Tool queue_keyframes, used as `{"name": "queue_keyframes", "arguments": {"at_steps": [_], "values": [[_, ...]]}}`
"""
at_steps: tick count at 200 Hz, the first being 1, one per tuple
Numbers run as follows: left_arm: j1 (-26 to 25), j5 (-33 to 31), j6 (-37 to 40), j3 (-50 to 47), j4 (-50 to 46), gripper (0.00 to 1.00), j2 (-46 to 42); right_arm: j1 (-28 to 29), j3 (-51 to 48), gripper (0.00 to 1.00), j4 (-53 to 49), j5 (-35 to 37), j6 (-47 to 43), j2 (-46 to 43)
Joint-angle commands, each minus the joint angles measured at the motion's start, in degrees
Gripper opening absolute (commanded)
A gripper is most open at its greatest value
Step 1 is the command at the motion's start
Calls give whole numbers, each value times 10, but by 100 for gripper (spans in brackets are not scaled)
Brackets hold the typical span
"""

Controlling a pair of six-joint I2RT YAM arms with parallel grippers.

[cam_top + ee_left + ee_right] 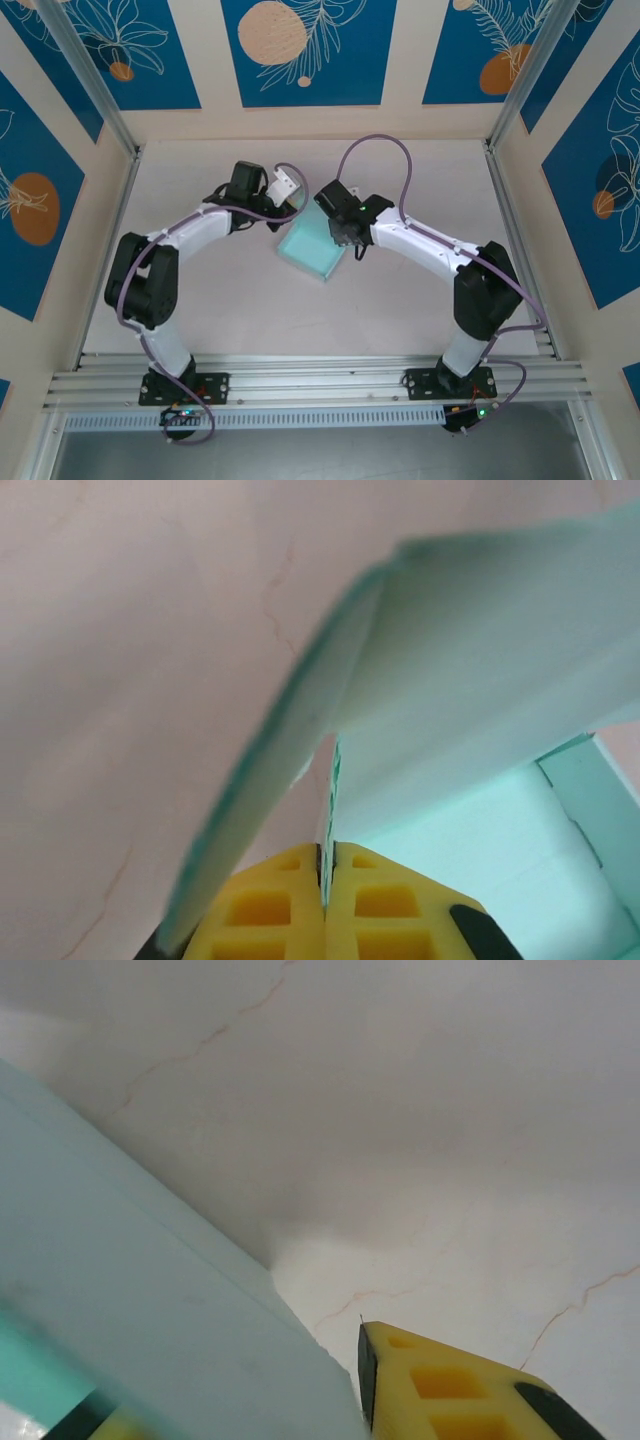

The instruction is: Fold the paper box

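Found left gripper clamped shut, w/ a thin card edge of the paper box pinched between its yellow fingers. Noted just above the pinch a raised flap bowing over the box interior, plus a narrow side strip curling off to the left. Neither tucked nor seated. Seen beyond: box floor and one wall standing, so base judged partly formed.

Found right gripper hard against the box's opposite side. In its wrist view, noted one yellow finger outside a pale panel and a sliver of the other at bottom left, w/ the panel between them. Cannot tell whether pinching or merely straddling.

Located box approx. at ctr of the table, about midway between near and far edges, skewed to them, resting on the surface.

Est. progress: past flat-sheet stage, roughly halfway.
- Done: floor down, at least one wall up.
- Left: bring held flap over and down, tuck tabs, square remaining walls. No. of walls up not verifiable, arms in the way.

Risk flagged: thin card, prob. creases if pulled hard.
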Motion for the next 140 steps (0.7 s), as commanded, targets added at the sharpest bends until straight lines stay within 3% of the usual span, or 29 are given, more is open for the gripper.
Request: {"name": "queue_keyframes", "arguments": {"at_steps": [1,58,106,140], "values": [[-11,-46,-90,-37,121,0,-34,-8,18,28,19,21,10,7],[-41,-133,-194,-118,245,0,-50,-43,21,28,93,-22,-2,23],[-64,-218,-244,-166,310,0,-65,-72,46,17,158,-53,0,49],[-79,-262,-265,-188,350,0,-67,-85,52,16,205,-96,26,64]]}}
